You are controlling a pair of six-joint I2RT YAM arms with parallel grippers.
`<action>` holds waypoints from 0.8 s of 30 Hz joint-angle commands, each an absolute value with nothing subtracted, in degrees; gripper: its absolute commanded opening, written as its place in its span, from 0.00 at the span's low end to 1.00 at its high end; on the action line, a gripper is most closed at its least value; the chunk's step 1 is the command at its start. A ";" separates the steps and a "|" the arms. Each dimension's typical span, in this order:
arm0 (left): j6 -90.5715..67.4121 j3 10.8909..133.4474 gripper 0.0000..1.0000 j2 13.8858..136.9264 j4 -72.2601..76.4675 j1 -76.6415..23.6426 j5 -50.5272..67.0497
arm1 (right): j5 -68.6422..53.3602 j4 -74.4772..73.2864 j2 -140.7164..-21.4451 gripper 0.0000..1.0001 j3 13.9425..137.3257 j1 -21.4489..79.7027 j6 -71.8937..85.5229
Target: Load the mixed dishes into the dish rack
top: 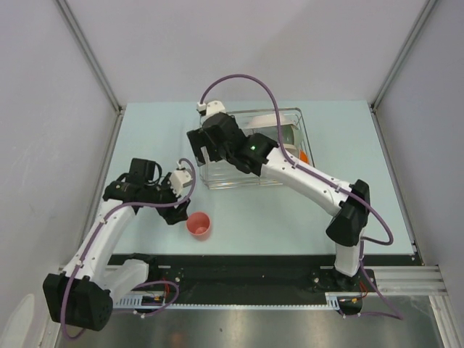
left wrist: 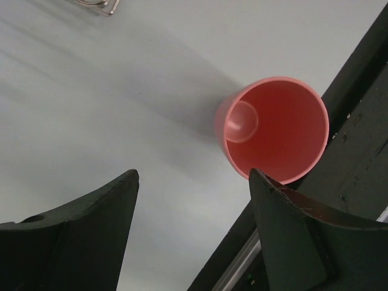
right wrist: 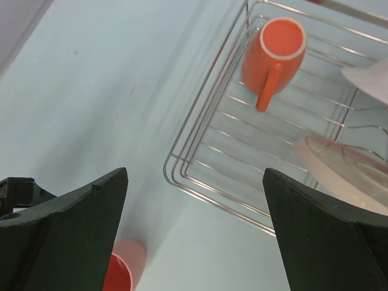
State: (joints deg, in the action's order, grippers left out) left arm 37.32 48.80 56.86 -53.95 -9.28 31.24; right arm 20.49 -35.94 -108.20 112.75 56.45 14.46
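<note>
— Tools first. State of the left tool (left wrist: pixel 194 182)?
— Spread wide, nothing between the fingers. Hung low over the surface (left wrist: pixel 91 91) on the near side of the dish rack (right wrist: pixel 171 170), just short of the pinkish cup (left wrist: pixel 273 130). Not touching it.
— And the cup itself?
— Stood upright, mouth up, alone on the surface, well apart from the dish rack's near-left corner and close beside the dark rail (left wrist: pixel 357 151).
— State of the right tool (right wrist: pixel 195 176)?
— Fully open too, and empty. Hovered above the dish rack's near-left corner, looking down past the wire rim.
— Anything inside the dish rack?
— Orange-red mug (right wrist: pixel 273 54) on the wires toward the dish rack's left end, seemingly on its side, handle showing. Pink-and-cream plate (right wrist: pixel 345 163) further in. Something white beyond that, too little seen to name.
— Step in hand, then?
— Judged to be the pickup of the cup, the only piece seen outside the dish rack. Read as an approach; no grasp made.
— Needed next?
— Probably this: easing the left tool forward until its fingers straddled the cup's wall, closing gently, lifting straight up, then carrying toward a free spot in the dish rack. Worth minding the right arm over that same corner.
</note>
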 commanded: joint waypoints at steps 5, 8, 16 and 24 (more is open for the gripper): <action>39.55 47.64 0.78 59.85 -52.39 -12.83 28.39 | 21.80 -33.23 -97.22 1.00 103.55 56.69 17.75; 38.41 47.46 0.77 61.69 -50.63 -14.76 28.13 | 22.94 -32.00 -93.00 1.00 98.63 56.60 18.98; 34.89 45.45 0.75 65.65 -44.40 -20.91 25.67 | 24.26 -30.41 -86.32 1.00 88.78 55.28 21.27; 36.47 43.42 0.24 72.85 -40.43 -23.64 22.85 | 26.10 -32.08 -84.11 0.99 85.70 54.32 22.67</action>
State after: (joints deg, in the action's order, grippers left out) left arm 35.83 43.99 70.41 -43.44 -22.79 24.38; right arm 23.66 -32.71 -87.39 86.56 55.05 20.78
